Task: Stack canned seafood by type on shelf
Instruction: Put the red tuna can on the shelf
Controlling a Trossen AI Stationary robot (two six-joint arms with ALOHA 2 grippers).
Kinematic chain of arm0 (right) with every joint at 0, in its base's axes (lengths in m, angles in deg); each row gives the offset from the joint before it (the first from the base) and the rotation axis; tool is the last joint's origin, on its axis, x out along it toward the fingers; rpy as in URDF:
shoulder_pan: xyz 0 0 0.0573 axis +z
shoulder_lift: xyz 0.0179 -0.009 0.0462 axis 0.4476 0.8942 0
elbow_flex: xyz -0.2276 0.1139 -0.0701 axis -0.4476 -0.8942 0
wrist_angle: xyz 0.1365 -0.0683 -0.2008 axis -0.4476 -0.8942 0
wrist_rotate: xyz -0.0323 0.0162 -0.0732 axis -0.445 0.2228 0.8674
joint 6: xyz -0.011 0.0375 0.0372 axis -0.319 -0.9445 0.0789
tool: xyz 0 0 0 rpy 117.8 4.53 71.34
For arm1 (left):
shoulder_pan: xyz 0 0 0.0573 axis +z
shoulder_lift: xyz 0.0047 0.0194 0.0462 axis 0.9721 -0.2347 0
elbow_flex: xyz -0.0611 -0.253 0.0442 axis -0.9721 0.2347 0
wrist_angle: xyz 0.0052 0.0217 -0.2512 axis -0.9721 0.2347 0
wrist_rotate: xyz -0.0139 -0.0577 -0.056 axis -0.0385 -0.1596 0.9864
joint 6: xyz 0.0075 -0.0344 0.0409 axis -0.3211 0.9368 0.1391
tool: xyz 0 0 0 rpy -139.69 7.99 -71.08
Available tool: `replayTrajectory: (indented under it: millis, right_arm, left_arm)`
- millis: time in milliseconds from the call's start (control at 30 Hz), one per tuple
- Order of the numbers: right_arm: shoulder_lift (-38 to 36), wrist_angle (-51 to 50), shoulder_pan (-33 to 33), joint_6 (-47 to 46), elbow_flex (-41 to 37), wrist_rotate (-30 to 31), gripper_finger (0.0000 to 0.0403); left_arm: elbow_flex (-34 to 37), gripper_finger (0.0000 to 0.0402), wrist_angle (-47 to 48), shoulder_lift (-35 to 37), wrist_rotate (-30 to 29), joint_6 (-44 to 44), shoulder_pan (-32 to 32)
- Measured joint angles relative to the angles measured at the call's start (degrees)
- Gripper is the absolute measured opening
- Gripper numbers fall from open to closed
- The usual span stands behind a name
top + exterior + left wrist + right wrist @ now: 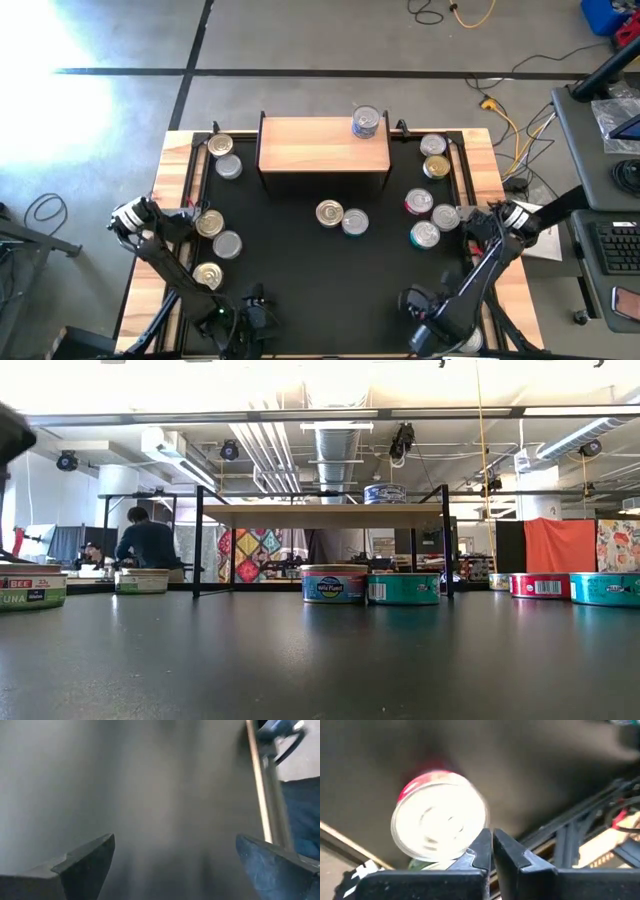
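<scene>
The light-wood shelf [315,147] [300,515] stands at the table's far edge with one silver-lidded tin [366,122] [385,493] on its right end. Other tins rest on the black table: several at the left [209,222], two in the middle [329,213] [334,584], several at the right [426,234]. My left gripper [165,218] [175,842] is open over the table's near edge, left of the middle. My right gripper [478,222] [491,832] is shut at the right edge, beside a red-labelled tin [437,815]. My right gripper's shut fingertips [482,845] show against the rim [470,847] of the red-labelled, silver-lidded tin in the right wrist view. I cannot tell whether they touch it.
The black table has raised wooden side edges [175,190] and dark rails [462,170]. Bare table lies in front of the middle tins [330,280]. Cables lie on the floor behind [500,110]. In the low view, people [148,545] sit in the room behind.
</scene>
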Motion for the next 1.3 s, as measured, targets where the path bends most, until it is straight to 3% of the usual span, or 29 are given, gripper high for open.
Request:
replayTrajectory:
  millis: [100, 267, 500, 633, 833, 967, 1133, 1300]
  right_arm:
    - [0.02, 4.21, 0.40, -1.32, -0.55, -2.13, 0.0009]
    - [1.71, 4.38, 0.72, -2.54, -4.05, -11.54, 0.0009]
    - [3.75, 13.43, -0.20, 1.51, -9.38, -12.11, 0.0009]
    - [3.79, 13.70, -1.30, 2.13, -8.72, -8.14, 0.0009]
    - [3.88, 17.32, -4.69, 8.59, -2.82, 8.73, 0.0009]
    - [3.96, 23.96, -7.82, 17.82, -0.51, 17.29, 0.0009]
    - [3.80, 24.92, -9.73, 26.04, 3.52, 19.69, 0.0009]
    - [2.87, 10.77, -4.68, 15.83, 7.02, 16.44, 0.0009]
  left_arm:
    - [0.09, 0.0398, -0.01, -1.66, 0.02, 1.07, 0.00]
    - [-0.82, 0.0398, -1.79, -3.58, -1.09, -1.79, 0.31]
    - [-4.06, 0.0398, 0.59, -3.59, -5.78, -7.81, 0.99]
    - [-6.43, 0.0398, 3.84, -3.41, -7.74, -9.68, 1.58]
    - [-6.85, 0.0398, 2.94, -3.40, -9.81, -13.44, 3.29]
    - [-5.56, 0.0398, -3.59, -3.50, -9.73, -17.28, 4.77]
    - [-3.68, 0.0398, -14.90, -3.82, -9.70, -23.61, 5.77]
    - [-2.78, 0.0398, -17.66, -3.84, -9.70, -24.68, 5.55]
